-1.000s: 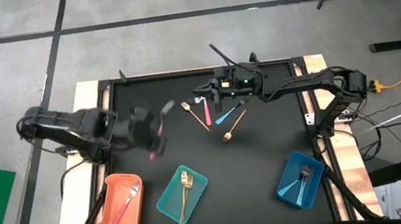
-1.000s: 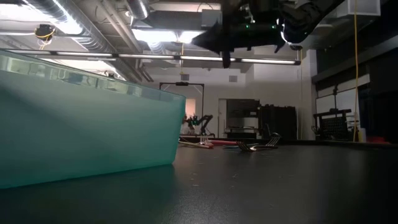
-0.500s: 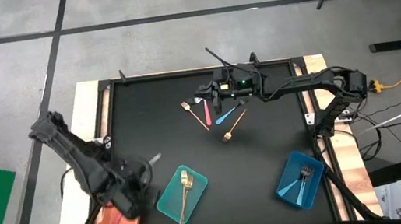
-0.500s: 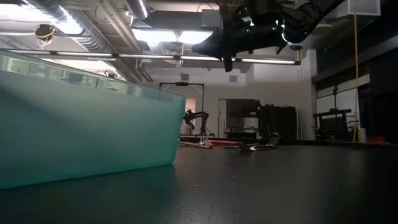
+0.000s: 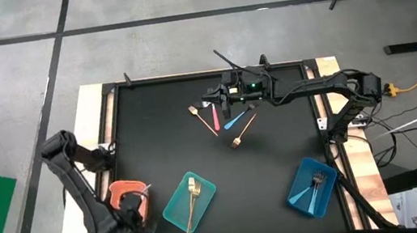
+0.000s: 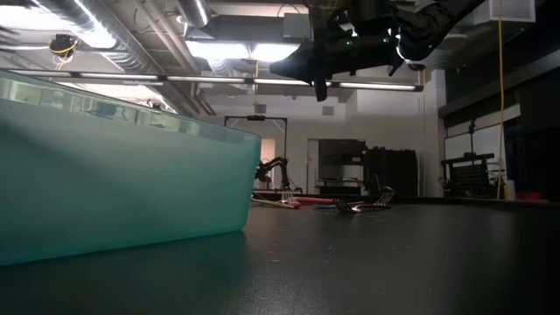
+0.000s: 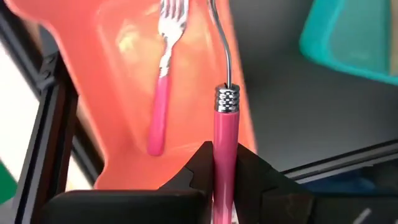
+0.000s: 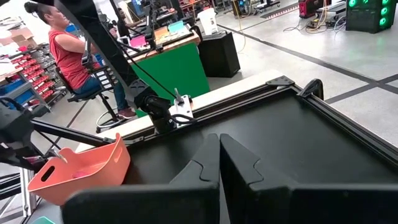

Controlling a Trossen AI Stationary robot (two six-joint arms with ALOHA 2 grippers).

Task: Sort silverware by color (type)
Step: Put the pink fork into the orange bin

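The black surface (image 5: 155, 140) is bounded by a raised dark frame with pale wood strips showing along its left and right edges. The near middle of the surface, between the teal tray (image 5: 189, 202) and the blue tray (image 5: 312, 188), is bare, as is the left half behind the trays.

No readable writing or brand marks appear on the trays or the cutlery.

Containers:
- Orange tray (image 5: 121, 192), near-left corner: holds one pink-handled fork (image 7: 163, 81), lying flat on its floor.
- Teal tray: holds two gold forks (image 5: 192, 198), a handle reaching over the near rim.
- Blue tray: holds what appear to be two blue-handled pieces, though the view is too small to tell fork from spoon.

The left hand (image 7: 225, 165) is over the near edge of the orange tray. Its fingers are clamped on the handle of a pink-handled utensil (image 7: 224, 118), whose silver stem reaches out above the tray; the head is cut off by the frame.

The right hand (image 8: 219, 149) is raised above the far middle of the surface with its fingers pressed together and nothing between them.

Loose on the surface just in front of the right hand: a pink-handled piece (image 5: 214, 118), a blue-handled piece (image 5: 233, 120), and two gold pieces (image 5: 241, 131), close together.
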